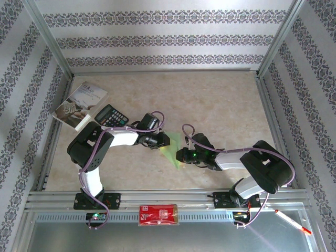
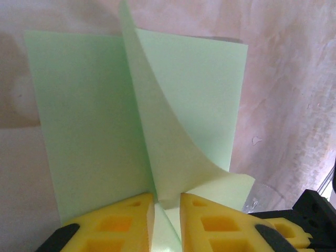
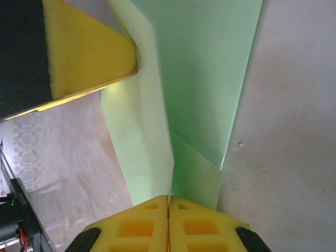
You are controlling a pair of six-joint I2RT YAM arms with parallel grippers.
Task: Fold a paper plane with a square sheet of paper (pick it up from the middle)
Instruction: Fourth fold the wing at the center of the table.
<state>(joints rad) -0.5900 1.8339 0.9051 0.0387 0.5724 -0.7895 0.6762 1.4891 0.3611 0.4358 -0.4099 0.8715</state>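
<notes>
The light green sheet of paper (image 1: 172, 149) lies between my two grippers near the table's middle. It is folded along a centre crease, with a flat panel on each side (image 2: 89, 115). My left gripper (image 1: 167, 140) faces it from the left. Its yellow fingers stand slightly apart around the raised crease (image 2: 167, 207), where a loose flap curls toward the gap. My right gripper (image 1: 181, 156) is shut on the paper's other end (image 3: 168, 202), pads pressed together over the crease (image 3: 210, 79). One left finger (image 3: 89, 52) shows in the right wrist view's top left.
A grey-white booklet (image 1: 81, 104) and a black calculator (image 1: 111, 115) lie at the back left. A red packet (image 1: 158, 214) sits on the front rail between the arm bases. A pen (image 1: 292, 221) lies at the front right. Aluminium frame posts border the table.
</notes>
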